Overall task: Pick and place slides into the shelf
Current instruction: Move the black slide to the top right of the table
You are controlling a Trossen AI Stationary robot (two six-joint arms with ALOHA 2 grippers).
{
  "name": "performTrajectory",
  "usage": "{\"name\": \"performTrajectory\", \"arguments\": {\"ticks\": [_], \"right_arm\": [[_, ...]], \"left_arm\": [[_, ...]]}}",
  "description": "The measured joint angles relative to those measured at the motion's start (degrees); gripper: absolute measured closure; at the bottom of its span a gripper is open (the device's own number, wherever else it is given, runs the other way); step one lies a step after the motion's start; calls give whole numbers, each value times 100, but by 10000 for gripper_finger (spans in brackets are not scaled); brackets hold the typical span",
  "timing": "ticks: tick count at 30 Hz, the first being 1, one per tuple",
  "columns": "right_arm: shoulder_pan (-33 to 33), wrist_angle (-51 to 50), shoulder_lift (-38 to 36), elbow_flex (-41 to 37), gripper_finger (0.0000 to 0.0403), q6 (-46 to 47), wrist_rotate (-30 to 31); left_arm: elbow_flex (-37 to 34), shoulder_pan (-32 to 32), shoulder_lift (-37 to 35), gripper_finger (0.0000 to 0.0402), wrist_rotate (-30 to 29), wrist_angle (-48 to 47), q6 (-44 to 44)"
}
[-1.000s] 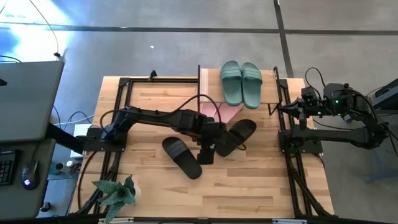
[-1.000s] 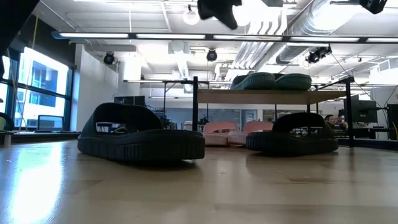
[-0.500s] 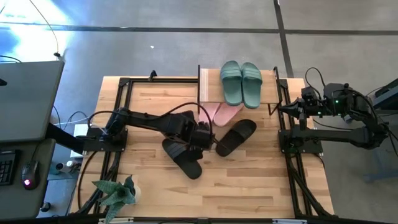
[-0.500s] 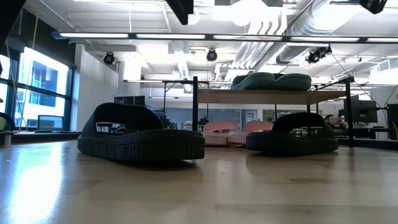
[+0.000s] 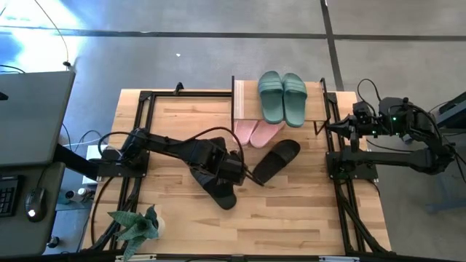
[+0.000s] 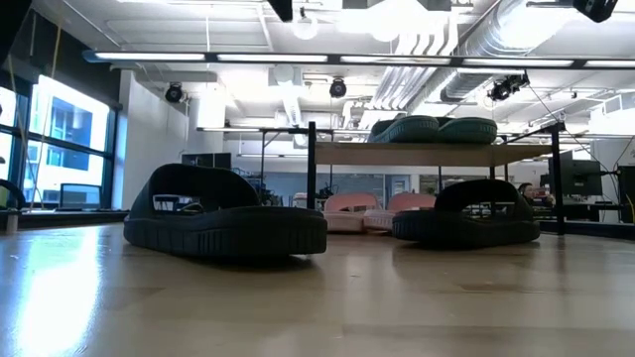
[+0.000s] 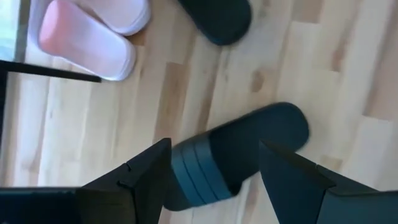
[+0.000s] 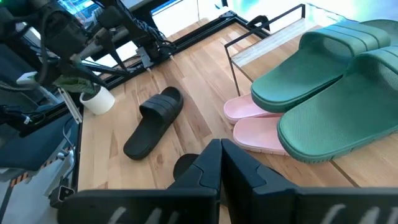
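My left gripper [image 5: 227,175] is open and hovers above a black slide [image 5: 222,196] that lies sole down near the table's middle. In the left wrist view its fingers stand on either side of that slide [image 7: 249,146] without touching it. The second black slide [image 5: 277,160] lies to the right of it. Two pink slides [image 5: 255,132] rest on the table, partly under the shelf. Two green slides [image 5: 282,97] lie on the shelf's top board [image 5: 245,102]. My right gripper [image 8: 221,152] is shut and empty, parked at the table's right edge.
A small potted plant [image 5: 136,225] stands at the table's near left corner. Black frame rails [image 5: 142,131] run along the left and right sides of the table. A grey desk with a mouse [image 5: 33,211] stands left of the table. Bare wood lies near the front edge.
My left gripper has moved a little from between the two black slides toward the table's left edge, ending over the left-hand black slide. Both black slides have stayed where they were.
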Motion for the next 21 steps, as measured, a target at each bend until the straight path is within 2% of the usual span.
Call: {"name": "performTrajectory", "arguments": {"ticks": [6,10,13,17,21], "right_arm": [[-2,2,-2,-2,401,0,0],[-2,0,0,-2,401,0,-1],[-2,0,-2,-2,401,0,0],[-2,0,-2,-1,401,0,0],[-2,0,-2,-2,401,0,0]], "left_arm": [[0,0,-478,192,97,0,220],[-30,0,-946,217,-191,20,222],[-358,0,-1338,232,-402,133,107],[-1554,0,-2028,243,-333,981,-31],[-3574,2,-3051,245,320,2807,-91]]}}
